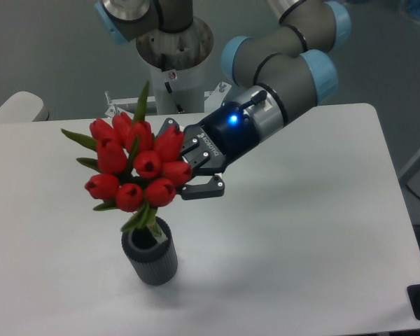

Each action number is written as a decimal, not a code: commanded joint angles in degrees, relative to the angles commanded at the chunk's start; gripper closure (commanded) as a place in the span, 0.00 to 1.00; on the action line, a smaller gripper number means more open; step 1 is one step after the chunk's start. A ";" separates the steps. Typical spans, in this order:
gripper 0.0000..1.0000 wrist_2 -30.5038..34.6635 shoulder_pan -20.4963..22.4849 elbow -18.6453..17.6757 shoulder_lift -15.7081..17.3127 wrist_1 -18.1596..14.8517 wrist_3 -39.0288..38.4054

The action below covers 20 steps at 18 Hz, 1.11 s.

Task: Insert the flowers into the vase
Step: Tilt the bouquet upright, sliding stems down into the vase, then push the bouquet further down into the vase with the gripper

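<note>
Red flowers ride clenched in our claw, the vase below and ahead of it. We judge insertion under way; next, straight down into the narrow mouth.

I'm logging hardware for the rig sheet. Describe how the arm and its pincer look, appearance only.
The arm is built of thick grey cylindrical segments with light blue caps at the joints. A silver wrist ring sits behind the pincer, which has a black body with small white lettering, a glowing blue light, and black linked metal fingers. A short black cable runs at the wrist.
</note>
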 joint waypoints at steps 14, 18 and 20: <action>0.70 -0.71 0.44 -5.01 0.53 0.00 5.62; 0.70 -0.63 0.18 -6.42 0.09 0.00 6.68; 0.70 -0.54 0.18 -6.86 -0.09 0.44 6.68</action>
